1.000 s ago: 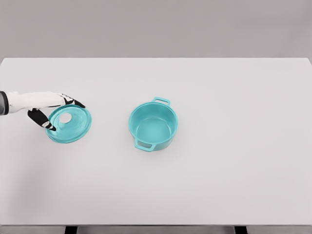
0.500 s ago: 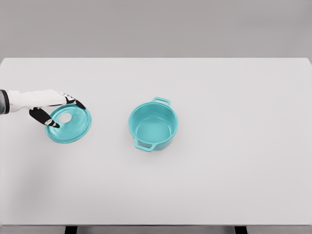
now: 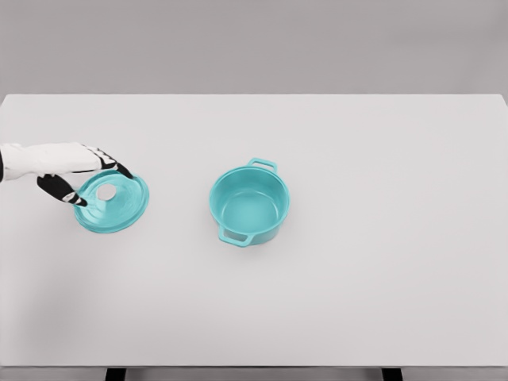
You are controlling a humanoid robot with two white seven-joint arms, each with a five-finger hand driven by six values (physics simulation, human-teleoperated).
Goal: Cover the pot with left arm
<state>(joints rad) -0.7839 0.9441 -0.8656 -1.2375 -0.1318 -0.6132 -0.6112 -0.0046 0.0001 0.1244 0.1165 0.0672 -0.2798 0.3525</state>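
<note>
Pulling back off lid, left robot hand vs .5s ago.

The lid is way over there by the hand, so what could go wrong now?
The left hand only reaches the near edge of the teal lid, fingers spread around its rim, so a grip there might slip or tip the lid. The pot stands apart to the right, uncovered, so the lid may be dropped while crossing the table, or bump the pot's handles.
</note>
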